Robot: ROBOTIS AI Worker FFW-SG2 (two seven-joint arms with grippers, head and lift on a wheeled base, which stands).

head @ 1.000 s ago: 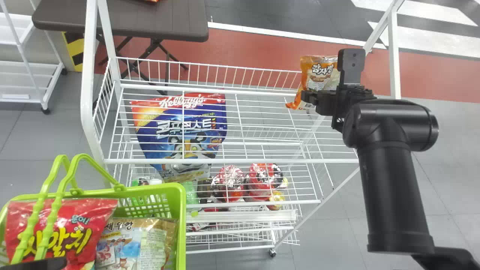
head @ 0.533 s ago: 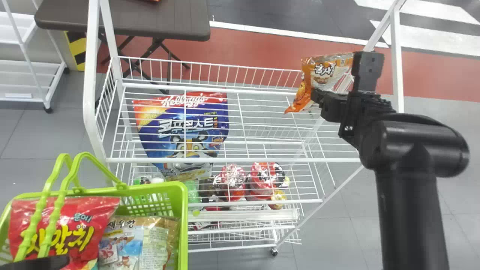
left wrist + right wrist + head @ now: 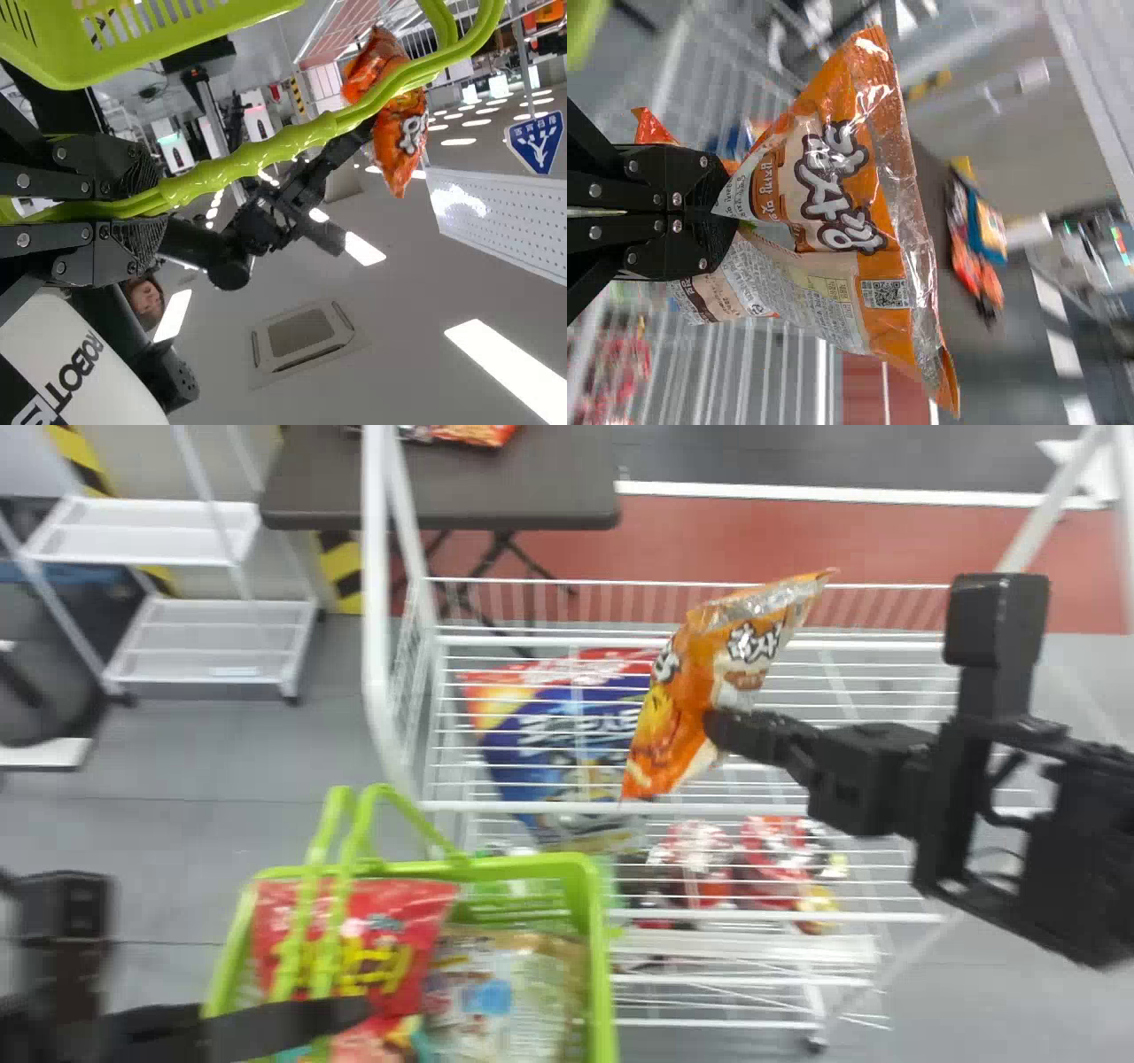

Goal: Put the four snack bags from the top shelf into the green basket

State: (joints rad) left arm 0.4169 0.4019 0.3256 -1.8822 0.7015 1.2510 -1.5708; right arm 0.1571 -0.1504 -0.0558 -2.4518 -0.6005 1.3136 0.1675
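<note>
Over the white wire shelf, my right gripper (image 3: 722, 731) is shut on an orange snack bag (image 3: 682, 691), which hangs tilted above the top level. In the right wrist view the gripper (image 3: 726, 199) pinches the lower part of that bag (image 3: 833, 195). The green basket (image 3: 602, 957) stands at the front left, holding a red snack bag (image 3: 416, 921) and a tan and blue one (image 3: 496, 992). Beside it my left gripper (image 3: 354, 1012) is at the handles; in the left wrist view the gripper (image 3: 151, 199) is closed around the green handles (image 3: 292, 140).
A large blue and red cereal bag (image 3: 567, 726) lies within the wire rack (image 3: 868, 809). Wrapped red items (image 3: 700, 859) sit on a lower level. Behind stands a dark table (image 3: 443, 487), with a white shelf cart (image 3: 213, 638) to the left.
The right gripper has carried the orange bag left and nearer, turning it on a slant. The head view has shifted, so rack and basket appear farther right. More of the left gripper shows.
</note>
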